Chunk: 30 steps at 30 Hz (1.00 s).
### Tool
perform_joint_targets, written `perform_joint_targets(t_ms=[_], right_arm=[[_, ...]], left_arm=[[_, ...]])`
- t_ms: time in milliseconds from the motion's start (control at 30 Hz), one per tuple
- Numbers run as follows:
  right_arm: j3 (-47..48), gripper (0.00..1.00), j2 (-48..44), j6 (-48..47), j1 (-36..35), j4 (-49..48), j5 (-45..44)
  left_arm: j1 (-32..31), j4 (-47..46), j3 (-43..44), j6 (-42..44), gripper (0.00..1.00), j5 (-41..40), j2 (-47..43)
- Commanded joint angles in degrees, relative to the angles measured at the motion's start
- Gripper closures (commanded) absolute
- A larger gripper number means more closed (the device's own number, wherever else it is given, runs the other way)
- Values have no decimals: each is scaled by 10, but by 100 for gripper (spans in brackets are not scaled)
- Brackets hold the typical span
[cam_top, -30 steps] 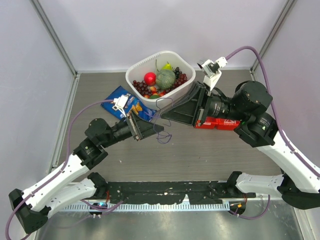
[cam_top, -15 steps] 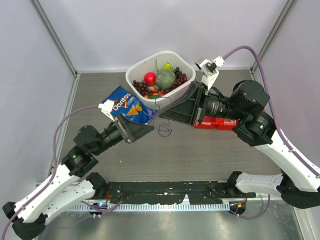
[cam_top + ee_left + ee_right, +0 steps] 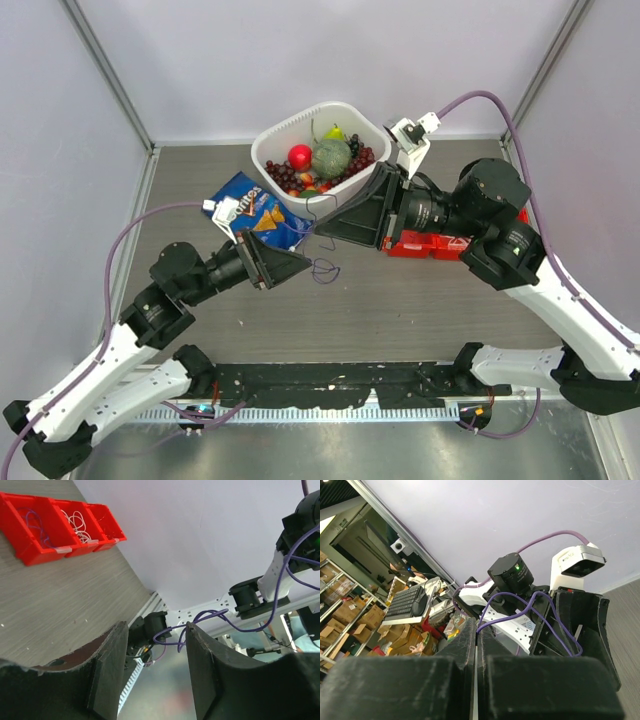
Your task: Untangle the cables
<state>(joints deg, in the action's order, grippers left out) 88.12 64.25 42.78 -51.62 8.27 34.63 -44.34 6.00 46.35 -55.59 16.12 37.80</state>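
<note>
A thin purple-blue cable [image 3: 325,268] hangs in loops above the table between my two grippers. My right gripper [image 3: 318,228] is shut on its upper end; in the right wrist view the cable [image 3: 520,612] comes out from between the closed tips of this gripper [image 3: 476,625]. My left gripper [image 3: 305,262] is open. In the left wrist view the cable [image 3: 210,615] loops past the tip of its right finger [image 3: 200,650], and nothing is clamped in the gripper [image 3: 156,630]. A red divided bin [image 3: 30,550] holds a white cable [image 3: 75,519] and another purple one [image 3: 36,522].
A white bowl [image 3: 268,143] of fruit stands at the back centre. A blue chip bag [image 3: 255,210] lies beside it, just behind my left wrist. The red bin [image 3: 440,246] sits under my right arm. Grey walls enclose the table on three sides.
My left arm has drawn back to the left and down, then edged right again. My right gripper has shifted slightly left and back, still holding the cable, whose loops swayed a little.
</note>
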Motion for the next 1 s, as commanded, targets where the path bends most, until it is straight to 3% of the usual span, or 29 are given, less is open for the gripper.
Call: perform_joint_targets(t_ms=[0,267,600,867,967], right_arm=[[15,99,-1,-1,1,-30,5],[18,99,4,2,1,-33,4],[26,100,13,5,1,-39,8],[13,99,14,14,1,-57,8],[5,99,13,24,-1,-67,7]], left_arm=[[2,27,52,64,46,22,6],[2,11,69,84,44,77,38],[1,13,75,88,52,50,60],[1,1,82,94,47,36,82],[1,27,88,97,63,-18,79]])
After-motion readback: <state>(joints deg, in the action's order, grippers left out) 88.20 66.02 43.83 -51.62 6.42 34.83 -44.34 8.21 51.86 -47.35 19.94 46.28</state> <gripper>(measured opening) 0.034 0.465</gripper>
